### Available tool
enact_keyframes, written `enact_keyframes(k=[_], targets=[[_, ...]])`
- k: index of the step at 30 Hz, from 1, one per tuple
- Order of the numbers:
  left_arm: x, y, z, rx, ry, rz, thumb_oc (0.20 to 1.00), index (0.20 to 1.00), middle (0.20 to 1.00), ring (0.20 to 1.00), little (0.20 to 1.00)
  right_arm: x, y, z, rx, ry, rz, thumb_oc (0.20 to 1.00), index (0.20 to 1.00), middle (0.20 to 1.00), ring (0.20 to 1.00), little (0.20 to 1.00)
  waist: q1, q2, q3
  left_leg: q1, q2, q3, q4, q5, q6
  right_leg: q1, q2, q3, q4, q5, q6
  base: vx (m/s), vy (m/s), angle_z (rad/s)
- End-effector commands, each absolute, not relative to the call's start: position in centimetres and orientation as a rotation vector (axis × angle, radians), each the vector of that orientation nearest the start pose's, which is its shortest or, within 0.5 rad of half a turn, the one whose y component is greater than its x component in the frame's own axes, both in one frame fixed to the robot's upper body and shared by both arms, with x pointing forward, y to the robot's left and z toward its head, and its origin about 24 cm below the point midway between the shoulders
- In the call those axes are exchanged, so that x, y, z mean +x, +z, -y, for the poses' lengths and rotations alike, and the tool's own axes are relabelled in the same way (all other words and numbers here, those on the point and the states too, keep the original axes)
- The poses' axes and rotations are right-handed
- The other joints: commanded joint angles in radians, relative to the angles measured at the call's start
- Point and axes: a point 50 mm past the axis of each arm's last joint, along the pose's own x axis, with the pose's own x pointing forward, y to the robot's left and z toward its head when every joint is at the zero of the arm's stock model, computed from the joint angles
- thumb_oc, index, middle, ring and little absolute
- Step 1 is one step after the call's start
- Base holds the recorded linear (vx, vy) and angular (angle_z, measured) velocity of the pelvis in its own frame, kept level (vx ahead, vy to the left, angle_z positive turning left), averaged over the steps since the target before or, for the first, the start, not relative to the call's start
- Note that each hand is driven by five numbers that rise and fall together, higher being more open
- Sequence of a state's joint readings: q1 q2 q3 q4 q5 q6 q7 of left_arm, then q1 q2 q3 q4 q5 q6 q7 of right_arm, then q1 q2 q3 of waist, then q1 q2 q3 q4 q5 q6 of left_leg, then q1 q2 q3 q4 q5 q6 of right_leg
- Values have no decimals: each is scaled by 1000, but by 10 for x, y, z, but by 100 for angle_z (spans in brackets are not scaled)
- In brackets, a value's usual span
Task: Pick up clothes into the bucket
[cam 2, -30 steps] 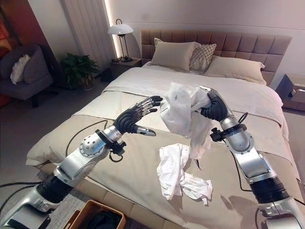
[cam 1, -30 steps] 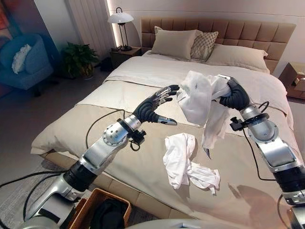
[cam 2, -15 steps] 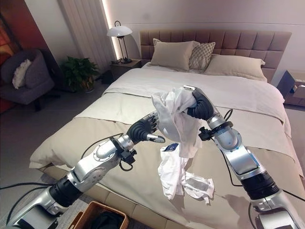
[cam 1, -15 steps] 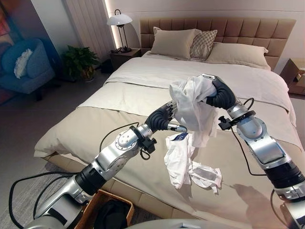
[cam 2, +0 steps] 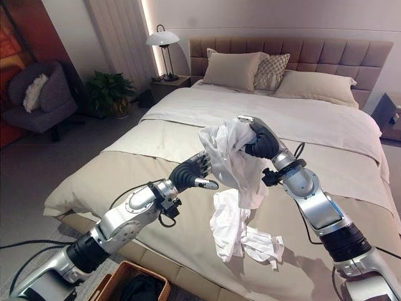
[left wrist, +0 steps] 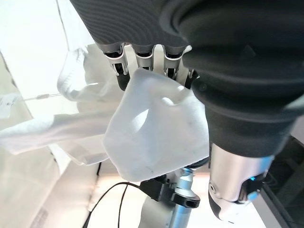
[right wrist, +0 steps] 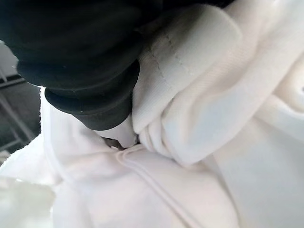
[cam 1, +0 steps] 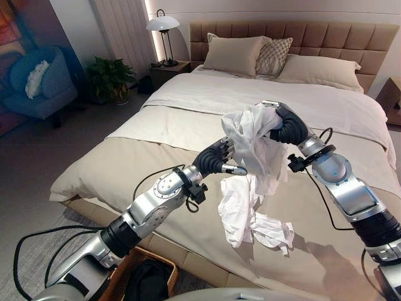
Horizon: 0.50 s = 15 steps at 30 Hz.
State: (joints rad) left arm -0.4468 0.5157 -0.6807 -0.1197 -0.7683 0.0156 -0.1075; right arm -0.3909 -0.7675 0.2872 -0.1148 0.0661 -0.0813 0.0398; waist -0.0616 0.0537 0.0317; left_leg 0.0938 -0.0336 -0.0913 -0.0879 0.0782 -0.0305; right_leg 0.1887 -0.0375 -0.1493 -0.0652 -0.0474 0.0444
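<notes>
The right hand (cam 1: 287, 127) was clenched on a white garment (cam 1: 255, 145) and held it up above the middle of the bed (cam 1: 125, 164), the cloth hanging down in loose folds from its grip; the right wrist view showed bunched white fabric pressed close against the dark cover. The left hand (cam 1: 215, 159) reached in at the garment's left edge, and in the left wrist view its fingers (left wrist: 118, 66) were spread open beside the white cloth. A second white garment (cam 1: 245, 212) lay crumpled on the tan bedspread just below the hanging one, toward the foot edge of the bed. No writing could be read on either piece of cloth. A woven basket (cam 1: 135, 276) stood on the floor by the foot corner of the bed on the robot's left, with something dark inside it. At the head of the bed pillows (cam 1: 237, 55) leaned against the padded headboard, a lamp (cam 1: 163, 25) stood on a nightstand beside it, and a potted plant (cam 1: 110, 78) and a blue armchair (cam 1: 42, 84) stood farther left.
</notes>
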Motion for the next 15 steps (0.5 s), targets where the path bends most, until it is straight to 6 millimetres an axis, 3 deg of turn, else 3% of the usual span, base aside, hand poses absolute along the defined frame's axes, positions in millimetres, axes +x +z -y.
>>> enact_keyframes(k=[1, 9, 11, 15], targets=[[275, 129, -42, -113, -934, 117, 1000, 1000, 1000, 1000, 1000, 270, 222, 127, -613, 575, 731, 200, 200, 200, 200, 200, 13, -62, -39, 15, -8, 48, 68, -101, 33, -71, -53, 22, 55, 46, 56, 0, 0, 0], [282, 123, -47, -99, -879, 89, 1000, 1000, 1000, 1000, 1000, 260, 233, 116, -661, 659, 787, 200, 200, 200, 200, 200, 16, -61, -36, 9, -10, 48, 68, -101, 35, -80, -53, 36, 53, 49, 58, 0, 0, 0], [285, 124, -49, -87, -863, 95, 1000, 1000, 1000, 1000, 1000, 254, 247, 116, -795, 634, 873, 200, 200, 200, 200, 200, 13, -63, -40, 4, -12, 49, 69, -95, 36, -89, -54, 43, 53, 57, 58, 0, 0, 0], [286, 119, -49, -94, -847, 76, 1000, 1000, 1000, 1000, 1000, 246, 251, 113, -840, 636, 926, 200, 200, 200, 200, 200, 8, -62, -44, 3, -13, 45, 69, -97, 36, -88, -52, 46, 52, 54, 55, 0, 0, 0]])
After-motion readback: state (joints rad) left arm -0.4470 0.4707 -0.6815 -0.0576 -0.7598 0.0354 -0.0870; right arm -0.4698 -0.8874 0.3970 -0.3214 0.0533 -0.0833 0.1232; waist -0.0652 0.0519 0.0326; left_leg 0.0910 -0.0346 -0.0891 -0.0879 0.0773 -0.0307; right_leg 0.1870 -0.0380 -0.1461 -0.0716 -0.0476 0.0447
